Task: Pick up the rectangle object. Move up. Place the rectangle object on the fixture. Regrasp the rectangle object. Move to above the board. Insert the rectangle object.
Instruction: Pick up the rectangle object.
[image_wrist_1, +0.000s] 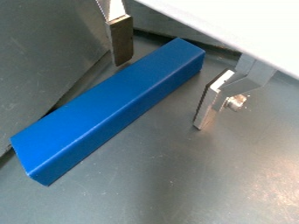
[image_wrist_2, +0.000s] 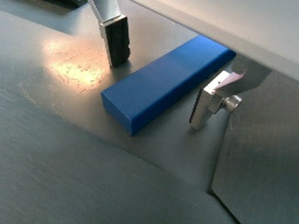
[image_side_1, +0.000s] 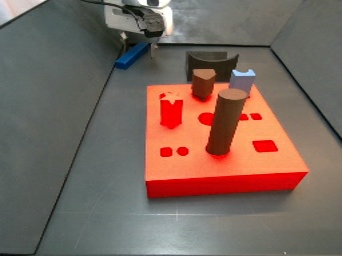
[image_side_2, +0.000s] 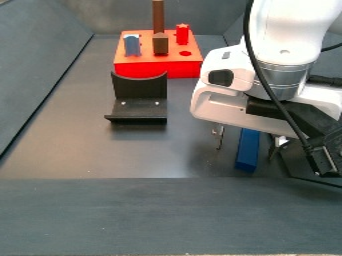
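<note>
Gripper (image_wrist_1: 163, 77): jaws were apart, straddling the blue bar, no contact visible.
Rectangle object (image_wrist_1: 111, 108): lay flat on the grey floor.
Board (image_side_1: 221, 140): sat centre frame in a side view.

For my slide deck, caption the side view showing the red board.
Open gripper straddling the blue rectangle object behind the board.

- Rectangle object (image_wrist_1: 111, 101): smooth blue plastic look, faint sheen on its top face.
- End effector (image_wrist_1: 163, 77), low over the bar: fingers (image_wrist_1: 212, 101) of bright brushed metal, pads dark and matt.
- Surface (image_wrist_2: 70, 166): dark grey, matt, with one scuffed glare patch.
- Board (image_side_1: 221, 150): red, smooth, matt.
</note>
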